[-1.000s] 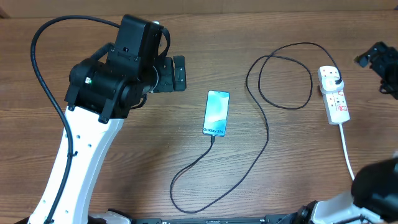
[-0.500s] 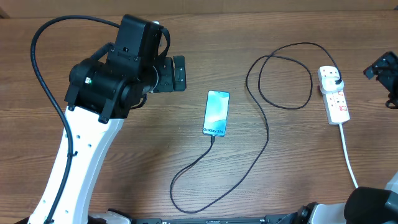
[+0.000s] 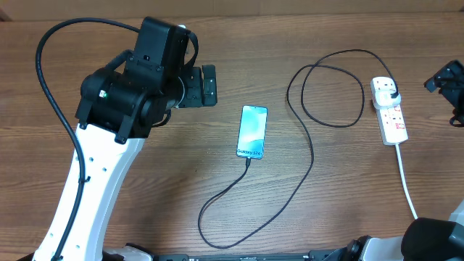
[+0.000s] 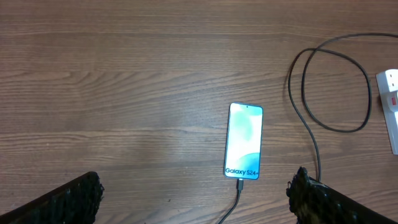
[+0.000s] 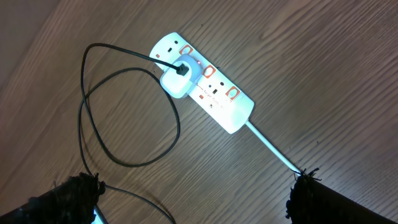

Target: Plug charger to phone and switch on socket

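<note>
Starting at the right end effector [image 5: 196,180], we found its two fingers [image 5: 62,200] spread wide with nothing between them, hanging above the worktop [image 5: 323,74] and touching nothing. In its wrist view the socket [image 5: 205,90] lay just ahead of that open gap. Its long axis ran on a slant from upper left to lower right, and its white cord [image 5: 270,149] trailed off the lower end toward the right-hand finger. The charger [image 5: 127,118] had its plug seated in an outlet near the upper end, but we could not tell which way the small red switches [image 5: 231,93] were set. From overhead, this end effector sat at the far right edge, with the socket near it on its left, toward the middle of the worktop. The left end effector [image 4: 196,179], equally wide open and empty, hung well apart from the socket on the far side of the phone [image 4: 244,141]. The phone lay flat near the centre with its screen lit and its lettered end toward the near edge of the worktop, and the charger's tip met that end. We judged the phone end apparently connected and the switch the remaining step. It fell to the right arm, the nearer one, which would need to reach leftward and down onto the switch.
</note>
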